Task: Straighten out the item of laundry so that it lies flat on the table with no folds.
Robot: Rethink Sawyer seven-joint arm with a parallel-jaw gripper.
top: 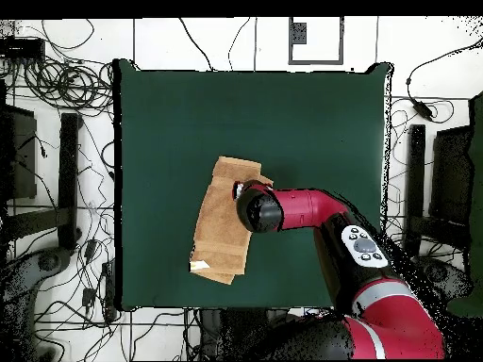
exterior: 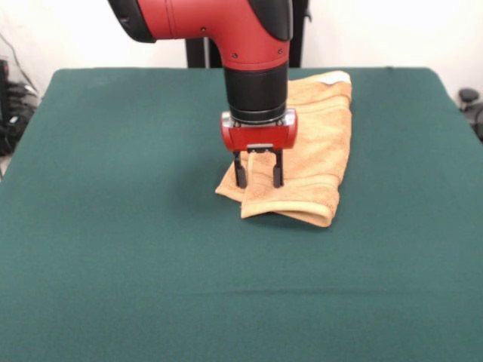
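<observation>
A: How is the orange-tan towel [exterior: 317,143] placed?
B: It is folded lengthwise on the green table [exterior: 113,226], white tag at its far corner.
A: And the gripper [exterior: 257,178]?
B: Fingers are spread apart over the near folded edge; nothing is seen clamped

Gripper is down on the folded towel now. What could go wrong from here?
1. The gripper stands open over the towel near its folded front edge; it may close on both layers, so a pull would drag the towel folded.
2. The towel lies near the table edge on the robot's side; a pull that way could slide it off.
</observation>
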